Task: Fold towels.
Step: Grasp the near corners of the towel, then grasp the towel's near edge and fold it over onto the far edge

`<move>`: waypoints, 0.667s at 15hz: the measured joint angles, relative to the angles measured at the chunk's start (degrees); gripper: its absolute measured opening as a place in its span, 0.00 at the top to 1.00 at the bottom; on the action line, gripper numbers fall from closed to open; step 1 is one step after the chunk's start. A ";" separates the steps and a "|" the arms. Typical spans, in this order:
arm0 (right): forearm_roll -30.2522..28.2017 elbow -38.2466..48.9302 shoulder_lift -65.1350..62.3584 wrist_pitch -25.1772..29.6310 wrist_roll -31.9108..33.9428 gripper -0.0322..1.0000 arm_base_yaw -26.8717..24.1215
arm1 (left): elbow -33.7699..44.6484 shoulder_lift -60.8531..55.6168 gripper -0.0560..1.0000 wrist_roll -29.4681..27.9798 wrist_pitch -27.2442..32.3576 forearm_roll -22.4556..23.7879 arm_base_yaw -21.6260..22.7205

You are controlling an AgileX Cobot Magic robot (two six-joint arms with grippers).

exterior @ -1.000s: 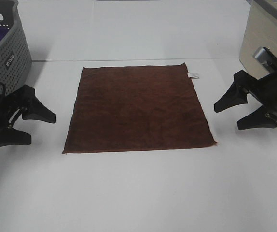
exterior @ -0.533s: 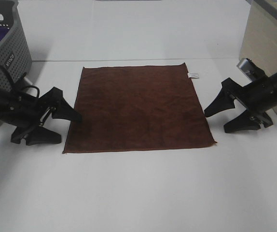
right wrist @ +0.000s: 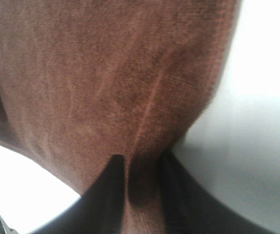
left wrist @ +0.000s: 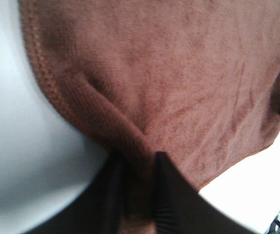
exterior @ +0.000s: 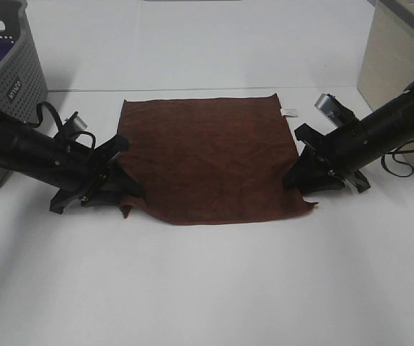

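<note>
Since both arms are down at the cloth, items are listed by size. White flat tabletop (exterior: 207,288): carries everything. Dark reddish-brown square terry towel (exterior: 207,158): lies spread in a single layer between the two grippers, its far edge flat and its near edge drawn inward and puckered at both corners. Grey perforated plastic basket (exterior: 19,94): stands behind the left arm, well apart from the towel, with something purple inside. Beige box-like block (exterior: 394,65): stands behind the right arm. Left gripper (exterior: 126,180): set on the towel's near corner on its own side, jaws drawn narrow with a ridge of hemmed cloth pinched between them, as the left wrist view (left wrist: 137,161) shows. Right gripper (exterior: 292,162): set likewise on the opposite near corner, jaws narrow on a pleat of cloth (right wrist: 140,163). Small white tag (exterior: 289,112): juts from the towel's edge, just beyond the right gripper. Progress, by judgement: grasps appear made, but no fold exists yet. Remaining: raise the two pinched corners, carry them over to the far edge, lay them down, let go, and perhaps fold once more.
</note>
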 joint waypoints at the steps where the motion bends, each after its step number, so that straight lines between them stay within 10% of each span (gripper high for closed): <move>1: -0.17 0.00 0.11 -0.11 0.80 0.92 0.00 | 0.00 0.06 0.92 -0.11 -0.17 0.06 0.00; 10: -2.92 8.88 -6.70 1.55 5.39 0.97 0.06 | 4.01 -6.65 0.95 -18.85 3.61 21.31 -0.52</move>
